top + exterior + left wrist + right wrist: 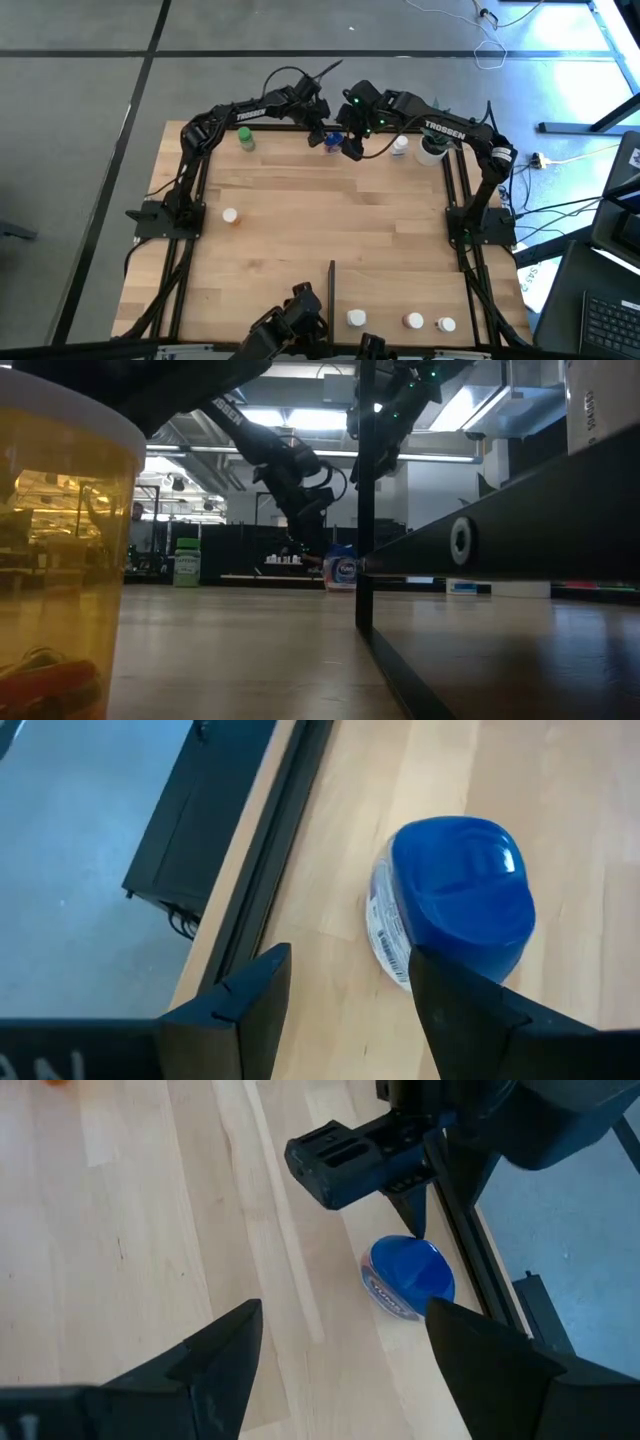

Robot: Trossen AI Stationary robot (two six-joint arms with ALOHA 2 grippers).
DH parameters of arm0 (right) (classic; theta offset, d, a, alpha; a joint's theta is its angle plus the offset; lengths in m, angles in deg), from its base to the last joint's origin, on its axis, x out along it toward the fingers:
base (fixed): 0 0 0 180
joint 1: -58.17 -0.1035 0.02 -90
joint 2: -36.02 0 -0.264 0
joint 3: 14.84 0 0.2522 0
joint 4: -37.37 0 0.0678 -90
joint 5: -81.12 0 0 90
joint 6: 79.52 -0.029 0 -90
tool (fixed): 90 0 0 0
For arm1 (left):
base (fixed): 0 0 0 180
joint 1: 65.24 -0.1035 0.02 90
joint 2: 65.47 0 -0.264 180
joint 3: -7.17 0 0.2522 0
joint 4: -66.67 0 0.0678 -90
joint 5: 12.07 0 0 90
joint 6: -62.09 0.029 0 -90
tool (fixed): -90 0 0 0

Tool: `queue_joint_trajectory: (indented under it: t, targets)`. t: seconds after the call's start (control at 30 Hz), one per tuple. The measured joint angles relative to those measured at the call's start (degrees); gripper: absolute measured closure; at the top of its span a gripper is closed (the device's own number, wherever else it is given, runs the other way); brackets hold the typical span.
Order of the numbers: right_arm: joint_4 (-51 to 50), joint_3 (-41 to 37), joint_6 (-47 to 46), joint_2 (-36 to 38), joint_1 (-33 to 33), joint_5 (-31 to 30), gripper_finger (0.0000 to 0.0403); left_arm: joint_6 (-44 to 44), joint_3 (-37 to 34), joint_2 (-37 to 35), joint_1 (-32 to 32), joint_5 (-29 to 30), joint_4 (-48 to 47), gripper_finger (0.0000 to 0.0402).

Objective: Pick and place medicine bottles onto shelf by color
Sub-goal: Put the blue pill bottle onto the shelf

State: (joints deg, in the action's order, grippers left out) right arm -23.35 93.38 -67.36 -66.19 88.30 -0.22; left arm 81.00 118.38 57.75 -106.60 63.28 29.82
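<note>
A wider blue-capped bottle (pixel 333 140) stands upright on its base at the table's far edge, and also shows in the low view (pixel 341 570). My left gripper (pixel 320 137) is open and low beside it, on its left. The bottle (pixel 460 900) stands just outside one finger (pixel 460 1005), not between the two. My right gripper (pixel 352 148) is wide open and empty above the table, just right of the bottle (pixel 408 1277). A green bottle (pixel 244 138) stands far left. A white-capped orange bottle (pixel 230 215) stands mid-left. My left gripper has one finger (pixel 415 1220) close to the blue cap's rim (pixel 425 945), coming slanting down from the table's left. I cannot tell whether it touches the bottle. The bottle stands upright on the wood.
Three white-capped bottles (pixel 356 318) (pixel 413 321) (pixel 446 324) stand on the light wood shelf (pixel 400 290), right of the black divider bar (pixel 331 290). A white bottle (pixel 400 147) and a white cup (pixel 430 150) stand far right. An amber bottle (pixel 60 560) fills the low view's left.
</note>
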Motion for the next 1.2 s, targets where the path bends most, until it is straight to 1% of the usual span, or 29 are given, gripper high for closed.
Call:
queue_joint_trajectory:
  t: [0.23,0.63,0.87,0.97,1.03,1.2]
  targets:
    - [-0.04,0.00,0.00,0.00,0.00,0.00,0.0121,1.28,0.02,0.00,0.96,-4.43,0.00,0.0204]
    - [-0.65,0.00,0.70,0.00,0.00,0.00,0.0121,1.22,0.07,-0.08,0.84,-4.41,-0.88,0.0204]
    - [-1.66,0.00,12.58,0.00,0.00,0.00,0.0121,1.17,0.15,-2.26,-1.61,-4.21,-4.62,0.0204]
    - [-1.66,0.00,16.34,0.00,0.00,0.00,0.0121,0.79,0.15,-2.66,-2.24,-4.20,-6.26,0.0204]
    - [-1.66,0.00,18.11,0.00,0.02,-0.01,0.0121,0.76,0.11,-3.42,-2.84,-4.94,-9.15,0.0204]
    - [-1.92,0.00,24.03,0.00,0.02,-0.02,0.0121,1.09,0.09,-5.34,-2.95,-6.93,-12.79,0.0204]
